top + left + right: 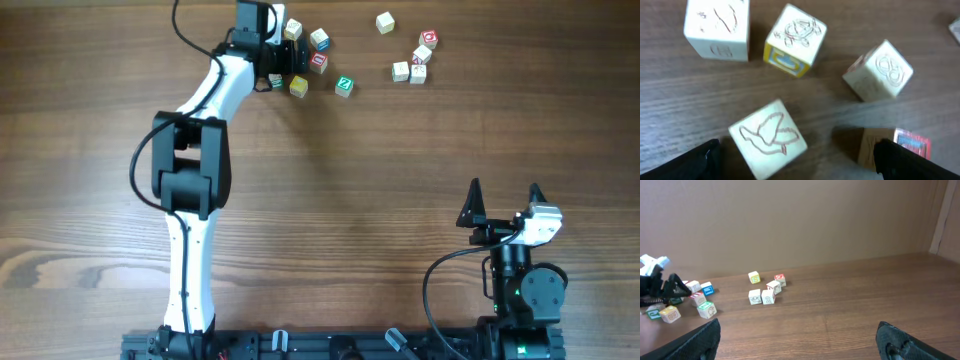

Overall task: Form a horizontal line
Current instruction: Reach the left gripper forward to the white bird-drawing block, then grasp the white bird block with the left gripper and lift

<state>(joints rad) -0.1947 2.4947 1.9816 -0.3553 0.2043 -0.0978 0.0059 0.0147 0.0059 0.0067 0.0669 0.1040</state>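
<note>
A horizontal line shows in the right wrist view; the small wooden cubes lie loose in two groups at the far side of the table. My left gripper (286, 58) is open and low over the left group. In the left wrist view a pale cube with a bird drawing (768, 138) lies between its fingers (702, 161), touching neither. A red-marked cube (912, 142) sits partly behind the right finger. My right gripper (505, 190) stands open near the front right with nothing between its fingers and bare wood under it (800, 340).
A yellow-trimmed cube (795, 37) and two pale cubes (717, 25) (879, 70) lie beyond the left gripper. The right group (418, 60) has two touching cubes (761, 297). A green-marked cube (344, 86) and a lone cube (385, 22) lie apart.
</note>
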